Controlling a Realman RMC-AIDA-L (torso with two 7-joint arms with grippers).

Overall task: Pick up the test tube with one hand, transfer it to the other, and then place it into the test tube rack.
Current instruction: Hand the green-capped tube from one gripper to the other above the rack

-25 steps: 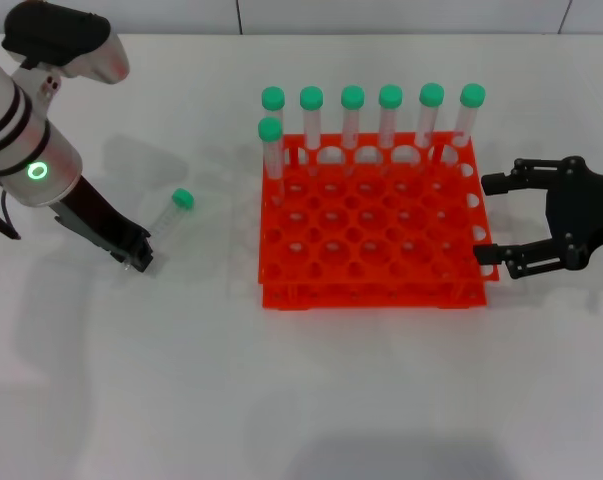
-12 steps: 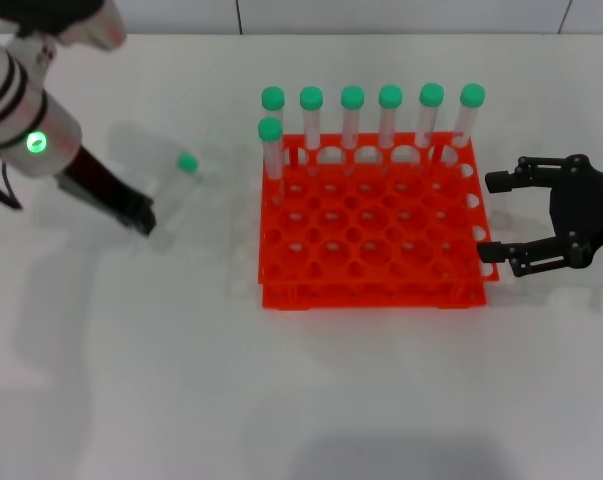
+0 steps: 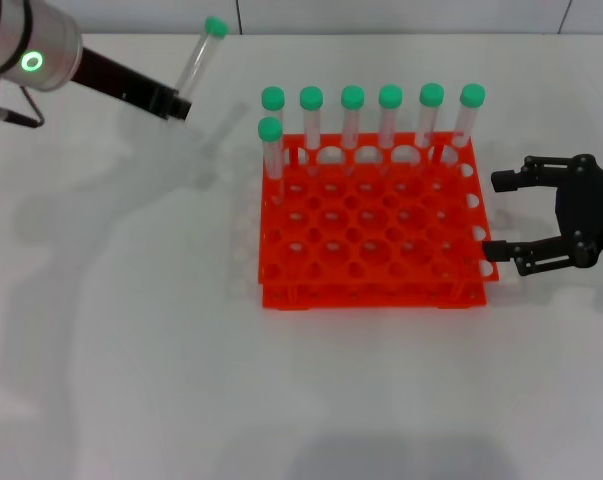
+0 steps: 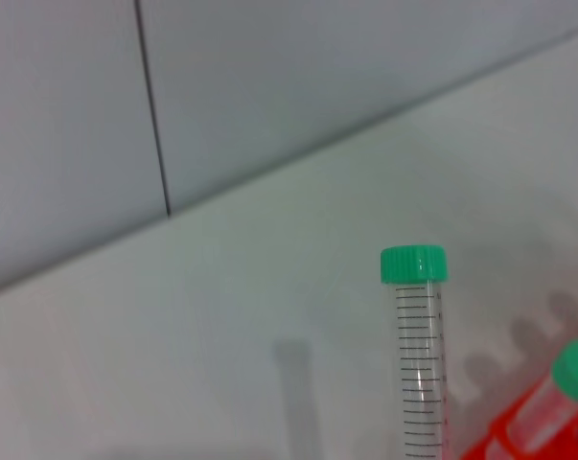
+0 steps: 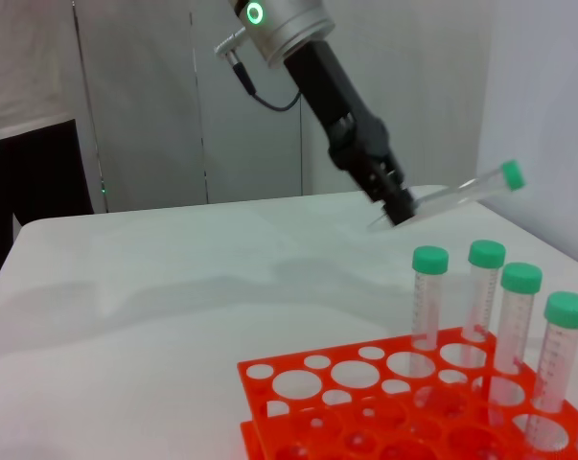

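My left gripper [image 3: 179,104], on the silver arm with the green dot, is shut on the lower end of the test tube [image 3: 199,61] and holds it high above the table at the far left, green cap up. The tube also shows in the left wrist view [image 4: 418,355] and the right wrist view [image 5: 456,195], where the left gripper [image 5: 398,213] clamps its lower end. The orange-red rack [image 3: 373,226] stands at the centre and shows in the right wrist view [image 5: 365,402]. My right gripper [image 3: 503,216] is open at the rack's right edge.
Several green-capped tubes [image 3: 390,118] stand along the rack's far row, with one more [image 3: 271,148] in the second row at the left. The white table [image 3: 131,330] ends at a grey wall behind.
My left gripper has lifted the test tube off the table and carried it up and toward the far side, tilting it cap up. The right gripper has stayed in place.
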